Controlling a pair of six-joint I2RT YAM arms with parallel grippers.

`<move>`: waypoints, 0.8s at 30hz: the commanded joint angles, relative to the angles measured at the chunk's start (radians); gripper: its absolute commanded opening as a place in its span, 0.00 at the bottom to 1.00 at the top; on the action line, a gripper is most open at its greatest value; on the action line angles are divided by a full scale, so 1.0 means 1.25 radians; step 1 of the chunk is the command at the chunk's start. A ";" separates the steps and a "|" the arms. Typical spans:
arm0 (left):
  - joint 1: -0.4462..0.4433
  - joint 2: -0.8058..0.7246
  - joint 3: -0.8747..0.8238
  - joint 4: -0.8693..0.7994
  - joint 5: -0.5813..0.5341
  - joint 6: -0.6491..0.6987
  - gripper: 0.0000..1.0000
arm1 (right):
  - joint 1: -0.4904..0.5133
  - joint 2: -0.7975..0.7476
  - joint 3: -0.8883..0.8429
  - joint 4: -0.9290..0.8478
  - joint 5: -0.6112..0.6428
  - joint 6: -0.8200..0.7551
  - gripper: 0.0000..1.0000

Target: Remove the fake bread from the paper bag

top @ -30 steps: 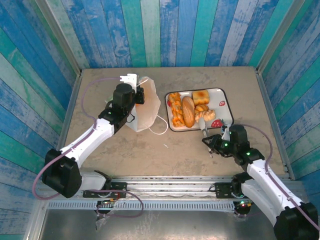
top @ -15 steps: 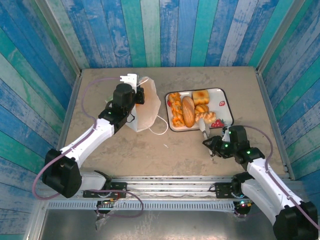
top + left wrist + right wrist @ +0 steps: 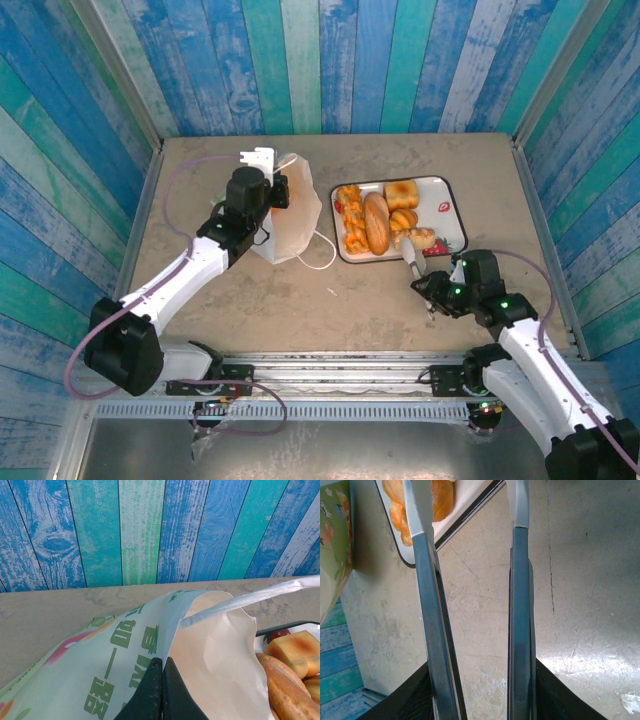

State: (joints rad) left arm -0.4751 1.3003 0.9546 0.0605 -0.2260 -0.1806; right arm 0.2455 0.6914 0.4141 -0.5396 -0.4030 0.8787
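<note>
Left claw (image 3: 161,664) pressed shut, pinching bag (image 3: 295,215) rim. Bag stands left of table (image 3: 250,295) centre, toward far edge. Right claw (image 3: 420,289) spread, empty, over bare table just off tray (image 3: 447,205) near edge. Bread (image 3: 378,222) piled on tray, right of centre. Can't see bag bottom from here. My guess: bread light, stiffish, glossy, might slip, so I'd grab across narrow middle. Bag thin, crumples easy.

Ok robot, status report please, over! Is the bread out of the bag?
Left gripper shut on paper bag edge. Right gripper open, empty, at tray near edge. Fake bread lying on tray. Nothing in the way, over.
</note>
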 commanded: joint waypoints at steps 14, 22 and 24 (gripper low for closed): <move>0.000 -0.009 0.016 0.041 -0.001 0.003 0.00 | -0.006 -0.011 0.083 -0.162 0.003 -0.044 0.45; 0.000 -0.016 0.011 0.039 0.000 0.002 0.00 | -0.006 -0.022 0.130 -0.237 0.015 -0.069 0.45; -0.001 -0.016 0.011 0.039 -0.001 0.002 0.00 | -0.006 -0.015 0.138 -0.250 0.022 -0.076 0.43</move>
State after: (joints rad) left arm -0.4751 1.3003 0.9546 0.0605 -0.2260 -0.1802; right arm 0.2455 0.6746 0.5522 -0.8024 -0.3927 0.8135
